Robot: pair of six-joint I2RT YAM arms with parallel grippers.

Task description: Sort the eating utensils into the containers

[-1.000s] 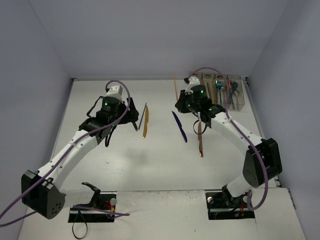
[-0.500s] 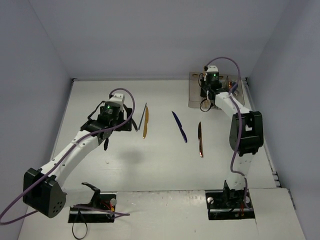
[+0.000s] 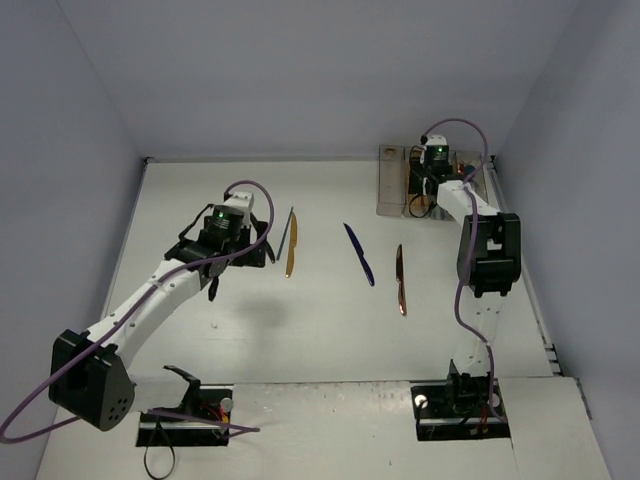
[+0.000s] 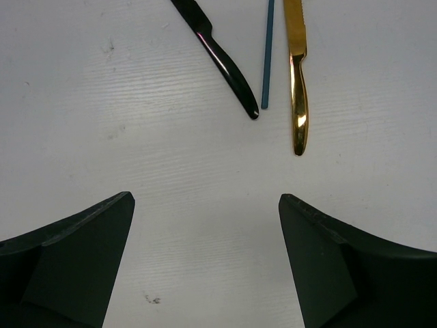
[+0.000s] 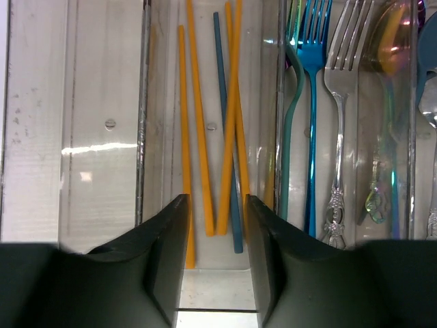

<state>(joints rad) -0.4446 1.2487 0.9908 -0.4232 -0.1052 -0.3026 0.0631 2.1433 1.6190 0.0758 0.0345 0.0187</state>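
White desk [image 3: 320, 335]. Left end effector [image 4: 205, 205] spread wide, gold knife [image 4: 297, 82] ahead. Right end effector [image 5: 213, 205] slightly parted, orange chopsticks [image 5: 186, 137] beyond in clear bin [image 5: 162, 171].

The top camera, high at six o'clock, takes in the whole table [image 3: 320, 335]. It shares the gold knife [image 4: 296, 82] at ten o'clock with the close, downward left wrist view. It shares the bins [image 5: 102, 137] at one o'clock with the right.

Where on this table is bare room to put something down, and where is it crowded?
Free: the strip between gold knife and blue knife; the near table half, before the copper knife; the empty compartment left of the chopsticks. Crowded: the compartments holding chopsticks and forks.
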